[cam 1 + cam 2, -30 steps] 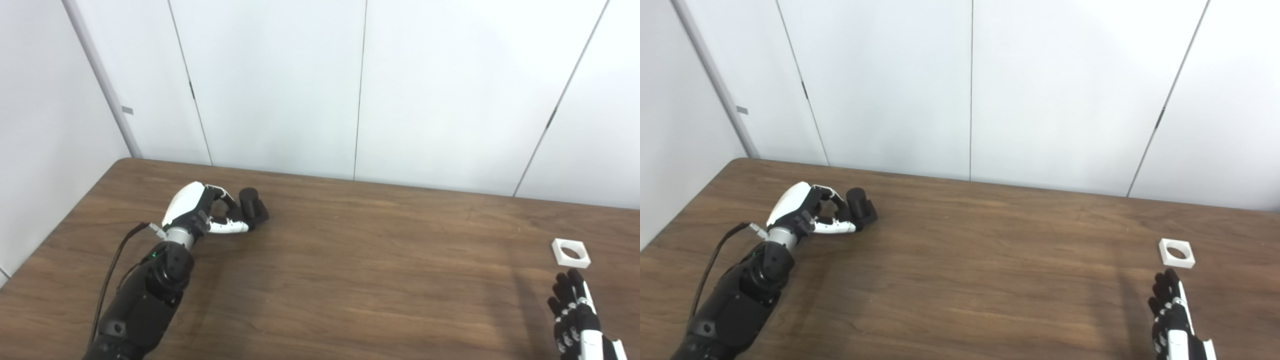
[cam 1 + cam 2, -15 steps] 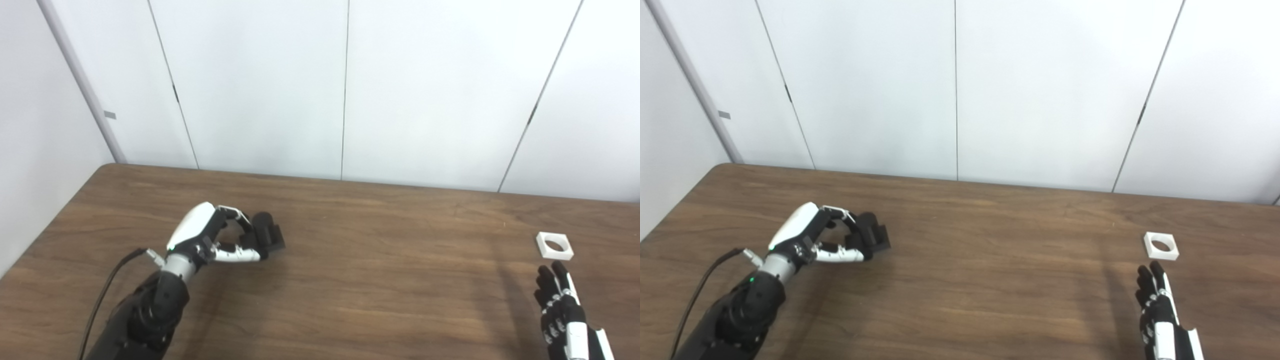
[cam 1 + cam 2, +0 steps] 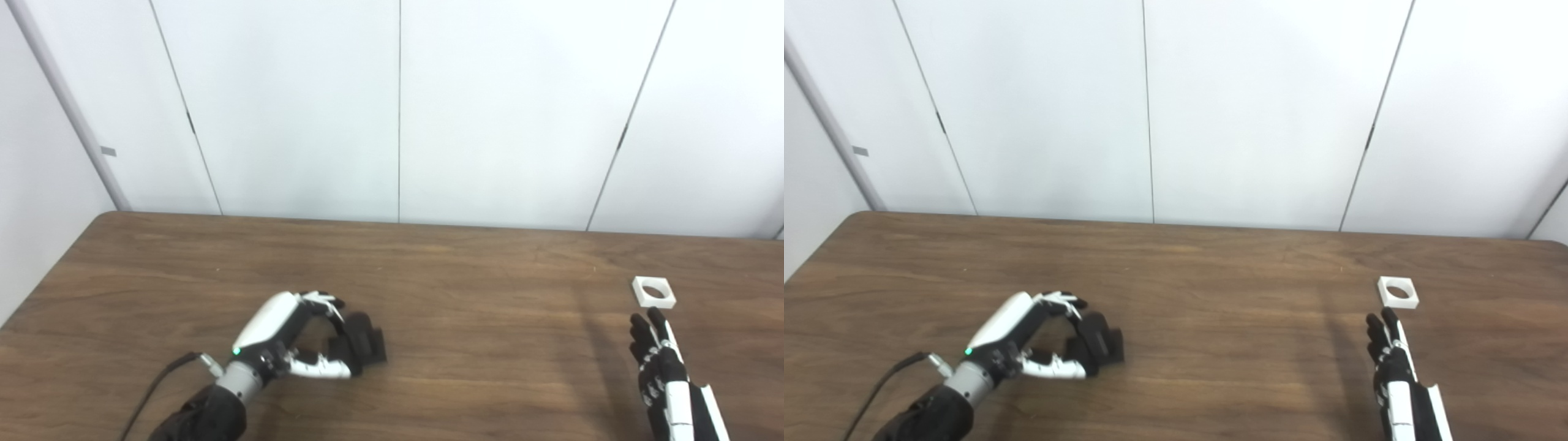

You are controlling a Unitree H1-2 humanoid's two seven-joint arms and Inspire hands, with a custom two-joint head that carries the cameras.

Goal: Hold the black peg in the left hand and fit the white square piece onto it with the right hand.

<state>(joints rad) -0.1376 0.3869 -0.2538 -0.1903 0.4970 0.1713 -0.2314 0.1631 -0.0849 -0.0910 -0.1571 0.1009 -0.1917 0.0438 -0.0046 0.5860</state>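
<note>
Left hand [image 3: 288,343] curled around black peg [image 3: 361,346], near the surface's [image 3: 490,343] front-left edge. Right hand [image 3: 658,361] empty, fingers extended and slightly apart, just short of white square piece [image 3: 654,291], lying flat toward the surface's right edge, not touching. Nothing between.

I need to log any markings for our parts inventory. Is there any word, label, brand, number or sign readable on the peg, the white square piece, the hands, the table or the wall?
None can be read.
black peg: no marking shows.
white square piece: plain.
left hand: only a green light, no text.
right hand: no text.
Small grey tag on the wall strip: too small to read.
table: bare wood grain.
</note>
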